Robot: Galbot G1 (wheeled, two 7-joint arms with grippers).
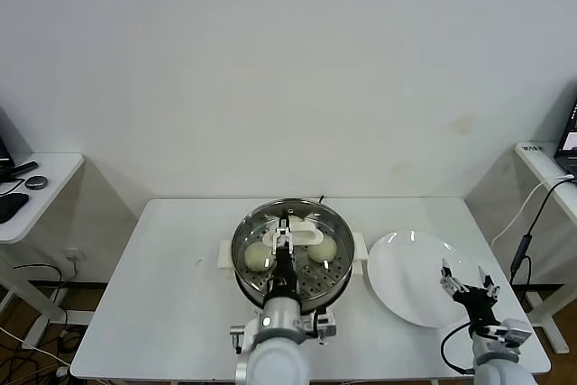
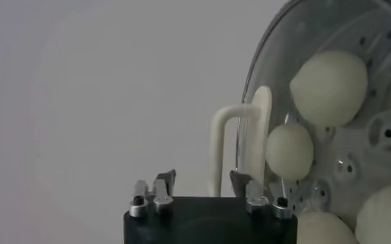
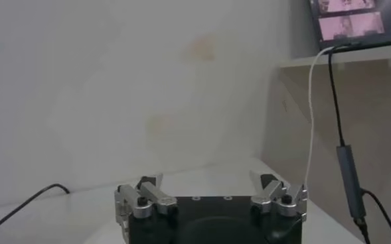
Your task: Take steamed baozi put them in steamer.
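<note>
Baozi rest inside the steamer (image 1: 248, 230) at the middle of the white table (image 1: 171, 295), the left gripper (image 1: 285, 239) poised above them.

Two buns show in the head view, one (image 1: 257, 256) on the left of the perforated tray and one (image 1: 323, 250) on the right; the left wrist view shows more baozi (image 2: 328, 88) on the tray, beside a white lid handle (image 2: 232, 142). The left gripper's fingers (image 2: 163, 183) stand spread and hold nothing. To the right of the steamer lies a round white plate (image 1: 406, 268), and the right gripper (image 1: 469, 284) hangs over its near right edge, its fingers (image 3: 149, 190) spread wide and empty. A side table (image 1: 45, 188) stands at far left.
</note>
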